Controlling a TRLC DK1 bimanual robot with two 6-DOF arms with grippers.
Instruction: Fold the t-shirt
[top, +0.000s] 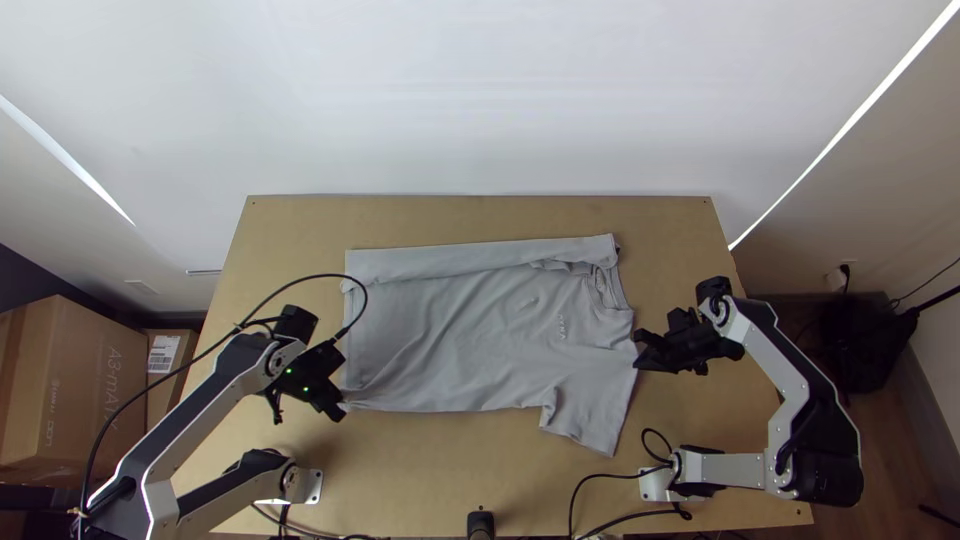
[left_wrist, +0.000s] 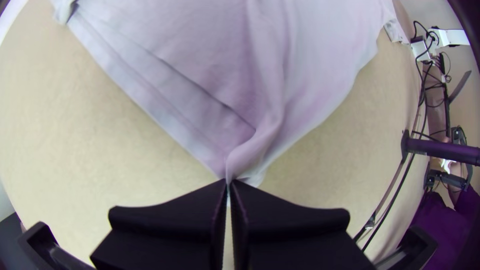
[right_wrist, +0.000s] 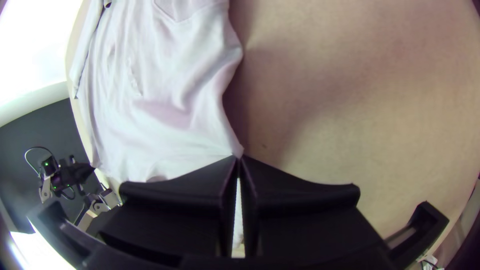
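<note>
The grey t-shirt (top: 470, 340) lies mostly spread, its far long side folded over in a strip, neck to the right, one sleeve towards the near edge. At the hem's near corner is my left gripper (top: 342, 408); in the left wrist view the left gripper (left_wrist: 229, 184) is shut on that corner of the t-shirt (left_wrist: 310, 65). By the shoulder edge at the right stands my right gripper (top: 637, 360). The right wrist view has the right gripper (right_wrist: 239, 159) shut on a pinch of the t-shirt (right_wrist: 165, 120) at its edge, beside bare wood.
The light wooden table (top: 470, 480) shows on all sides of the shirt. Black cables (top: 600, 478) lie at its near edge by the right base. Cardboard boxes (top: 70, 380) stand left of the table.
</note>
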